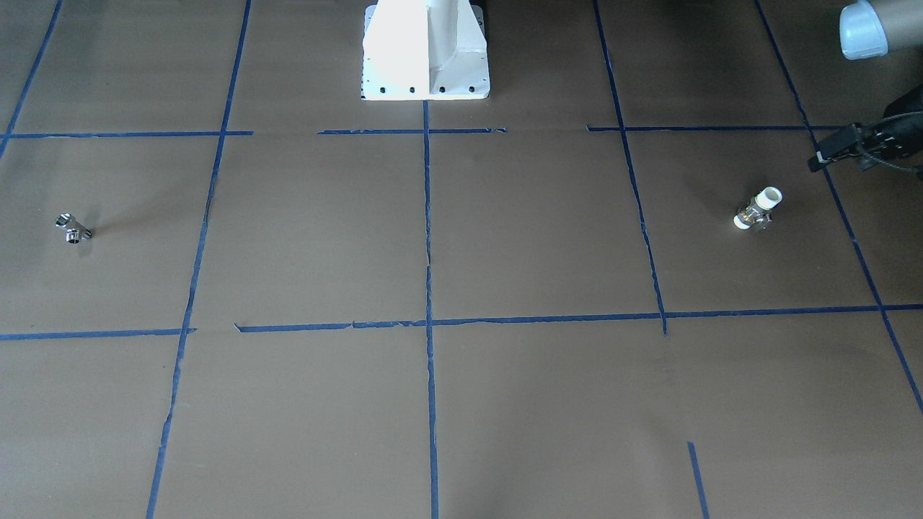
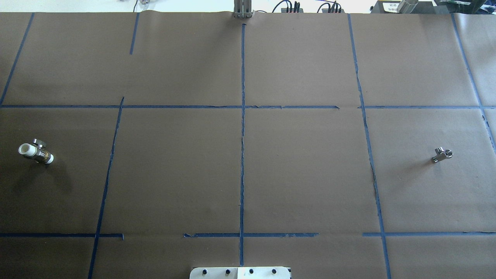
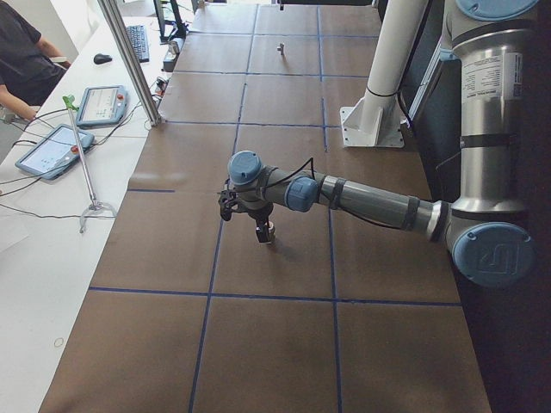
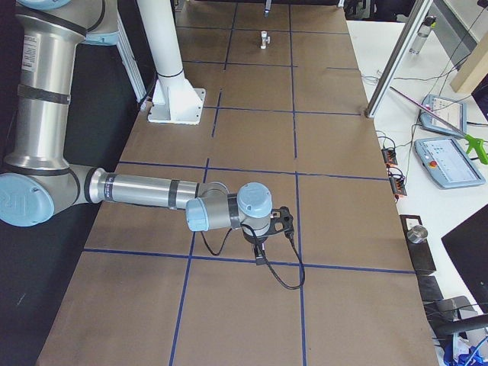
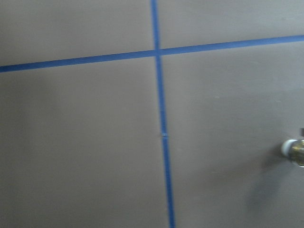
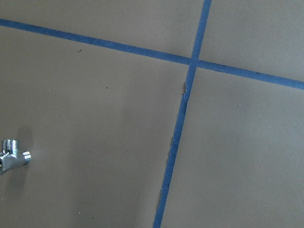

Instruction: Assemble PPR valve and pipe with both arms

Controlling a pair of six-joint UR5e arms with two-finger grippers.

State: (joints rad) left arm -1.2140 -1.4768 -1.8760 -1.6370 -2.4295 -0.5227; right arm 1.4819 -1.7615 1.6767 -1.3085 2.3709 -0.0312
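The valve (image 2: 35, 152), a metal body with white plastic ends, lies on the brown table at the robot's far left. It also shows in the front view (image 1: 757, 209) and at the right edge of the left wrist view (image 5: 297, 152). A small chrome threaded fitting (image 2: 441, 154) lies at the far right, and shows in the front view (image 1: 72, 229) and the right wrist view (image 6: 12, 156). My left gripper (image 1: 822, 155) hovers beside the valve, above the table (image 3: 258, 231). My right gripper (image 4: 261, 255) hovers near the fitting. I cannot tell whether either gripper is open or shut.
The white pedestal base (image 1: 425, 50) stands at the robot's edge of the table. Blue tape lines (image 2: 242, 155) divide the brown table cover into squares. Tablets (image 3: 52, 151) and a metal post (image 3: 129, 60) stand on the side bench, where an operator sits.
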